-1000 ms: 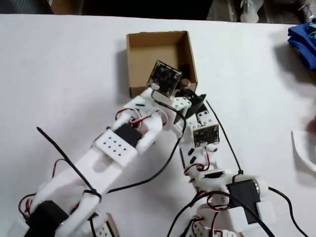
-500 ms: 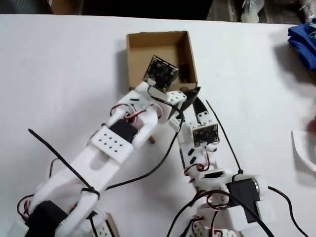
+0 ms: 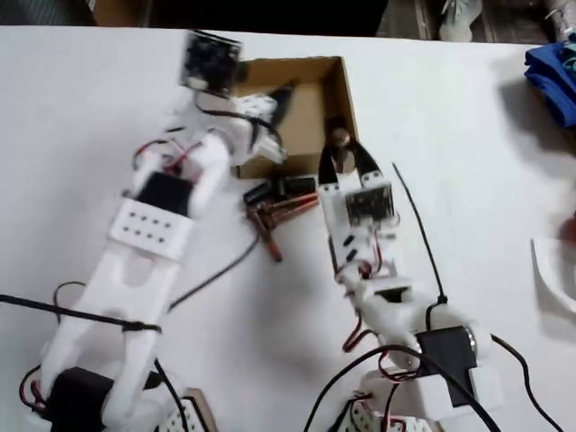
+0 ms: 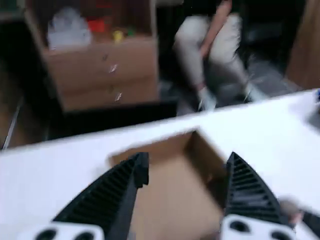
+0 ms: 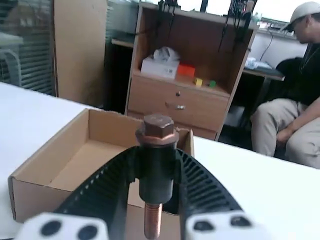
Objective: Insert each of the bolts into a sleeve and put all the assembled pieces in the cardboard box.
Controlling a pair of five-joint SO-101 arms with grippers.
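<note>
Left arm (image 3: 135, 270) stretched diagonally forward from near table edge; left gripper (image 4: 187, 161) at its far end, jaws wide apart. Right arm (image 3: 382, 301) reaching less far (alongside left); right gripper (image 5: 157, 165) clamped on upright sleeved bolt (image 5: 157, 131).

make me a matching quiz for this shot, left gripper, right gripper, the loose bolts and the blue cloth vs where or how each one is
Things:
1. left gripper
2. right gripper
3. loose bolts
4. blue cloth

Place or state:
A. lying on the table just in front of the cardboard box
B. open, above the cardboard box
C. at the table's far right corner
D. shut on a bolt standing head up in a black sleeve

Pairs: 1-B, 2-D, 3-A, 4-C
</note>
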